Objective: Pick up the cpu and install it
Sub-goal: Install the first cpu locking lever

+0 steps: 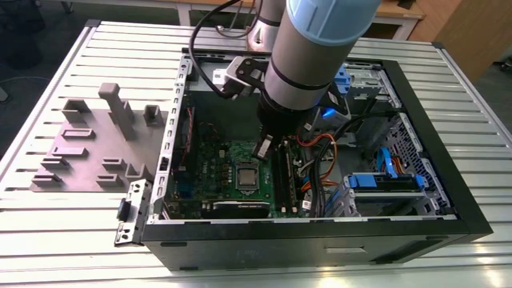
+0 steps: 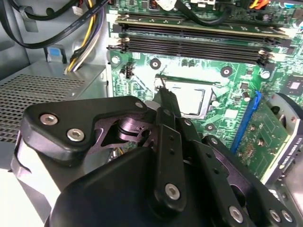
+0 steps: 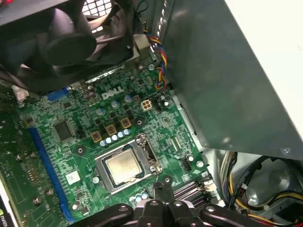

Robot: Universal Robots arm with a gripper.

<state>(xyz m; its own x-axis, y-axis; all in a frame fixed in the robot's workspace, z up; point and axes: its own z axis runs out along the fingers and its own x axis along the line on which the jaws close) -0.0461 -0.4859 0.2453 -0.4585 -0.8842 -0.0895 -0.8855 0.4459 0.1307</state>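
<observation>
CPU (image 3: 125,165) is what I see seated flat in the silver socket frame (image 3: 147,152) on the green motherboard (image 3: 85,142), just ahead of my pincer (image 3: 163,187) in the first wrist view. In that view the pincer's dark fingertips come together to a narrow point at the edge of the frame, close to the chip's corner; they look pressed together with nothing between them, and I cannot tell whether they touch the frame.

Going left to right in the exterior view: a grey moulded fixture (image 1: 96,147) with upright posts lies on the slatted metal desk (image 1: 48,72), well away from the pincer on the exterior view's left. Next comes the open computer case (image 1: 320,246), lying on its side, with the motherboard (image 1: 216,156) on its floor. The pincer (image 1: 262,149) hangs inside the case, above the board, with the chip (image 1: 246,176) just beside and below its tip. On the far side of the pincer, black memory slots (image 1: 286,180) run alongside it, then orange and black cables (image 1: 320,162), and further to the exterior view's right a blue drive bracket (image 1: 384,180).

In the second wrist view the pincer (image 2: 163,92) reaches to the far left corner of the socket frame (image 2: 187,97), with the memory slots (image 2: 199,40) beyond.
</observation>
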